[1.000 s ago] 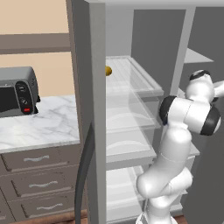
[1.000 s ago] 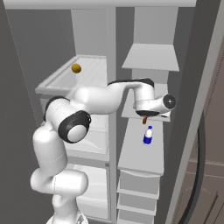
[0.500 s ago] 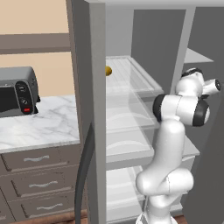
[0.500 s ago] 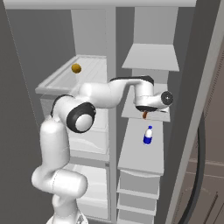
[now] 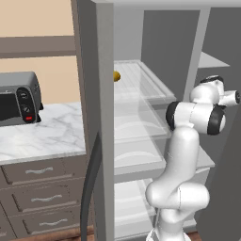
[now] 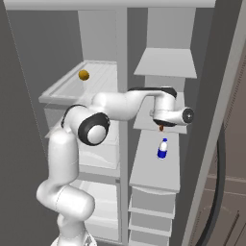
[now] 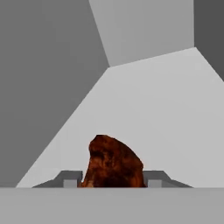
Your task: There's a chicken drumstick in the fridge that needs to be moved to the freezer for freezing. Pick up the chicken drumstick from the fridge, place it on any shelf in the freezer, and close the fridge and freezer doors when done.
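Note:
The chicken drumstick (image 7: 114, 162), a dark orange-brown lump, sits between my gripper's (image 7: 113, 181) two fingertips, which touch its sides. From the right base, the gripper (image 6: 161, 126) is inside the freezer (image 6: 166, 62), just above a middle solid grey shelf (image 6: 144, 126), with the drumstick (image 6: 161, 128) hanging at its tip close to that shelf. In the hand view the pale shelf (image 7: 153, 109) stretches ahead to the back wall. The fridge (image 6: 62, 93), with its glass shelves, is to the left, and both doors stand open.
A small blue-and-white bottle (image 6: 163, 149) stands on the freezer shelf below the gripper. A yellow ball (image 6: 83, 75) lies on the top glass shelf of the fridge. The fridge door (image 5: 101, 117) and freezer door (image 6: 211, 120) flank the arm. A toaster oven (image 5: 19, 96) sits on the marble counter.
The arm has reached further into the freezer, carrying the drumstick a little higher and deeper over the middle shelf. The bottle and the ball have not moved.

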